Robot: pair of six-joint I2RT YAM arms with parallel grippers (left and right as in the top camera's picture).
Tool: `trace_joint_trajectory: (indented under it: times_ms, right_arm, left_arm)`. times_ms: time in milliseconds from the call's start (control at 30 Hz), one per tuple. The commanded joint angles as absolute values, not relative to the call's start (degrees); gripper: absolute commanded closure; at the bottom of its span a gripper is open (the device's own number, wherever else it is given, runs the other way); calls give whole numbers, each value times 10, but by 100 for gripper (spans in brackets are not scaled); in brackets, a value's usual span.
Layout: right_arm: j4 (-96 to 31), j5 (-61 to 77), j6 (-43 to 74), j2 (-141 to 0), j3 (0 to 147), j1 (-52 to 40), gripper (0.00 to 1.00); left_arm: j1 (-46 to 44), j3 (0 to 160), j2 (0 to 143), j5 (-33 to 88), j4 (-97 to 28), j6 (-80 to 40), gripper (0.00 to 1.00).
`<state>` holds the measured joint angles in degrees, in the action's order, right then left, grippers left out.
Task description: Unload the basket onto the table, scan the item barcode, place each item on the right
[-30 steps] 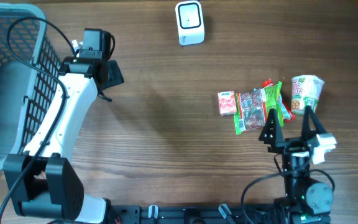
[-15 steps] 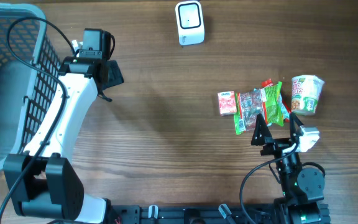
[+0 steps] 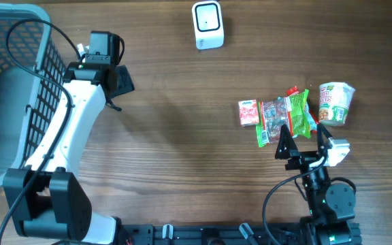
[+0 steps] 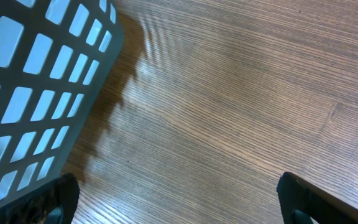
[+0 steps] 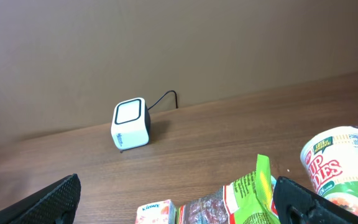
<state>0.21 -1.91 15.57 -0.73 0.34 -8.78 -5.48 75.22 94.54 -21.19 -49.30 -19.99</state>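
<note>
Green packet [image 3: 297, 109] lies just ahead of the gaping right end effector [image 3: 303, 131].

A grey mesh basket [image 4: 36, 93] stands up and to the left of the left gripper [image 4: 179, 208], just beyond its left jaw. Its shadow falls on the wooden table [image 4: 241, 93], which fills the gap between the jaws. Far ahead of the right gripper [image 5: 179, 205], the table meets a plain brown wall [image 5: 166, 43].
</note>
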Motion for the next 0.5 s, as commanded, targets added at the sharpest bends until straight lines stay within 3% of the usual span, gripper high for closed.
trace_joint_trajectory:
  times_ms: [0, 200, 467]
  right_arm:
    - [5, -10, 156, -3, 3, -84, 0]
    - [5, -10, 156, -3, 3, -84, 0]
    - [5, -10, 156, -3, 3, -84, 0]
  left_arm:
    - [-50, 752, 943, -217, -491, -193, 0]
    - [-70, 752, 889, -217, -491, -193, 0]
    - [-81, 752, 626, -217, -491, -193, 0]
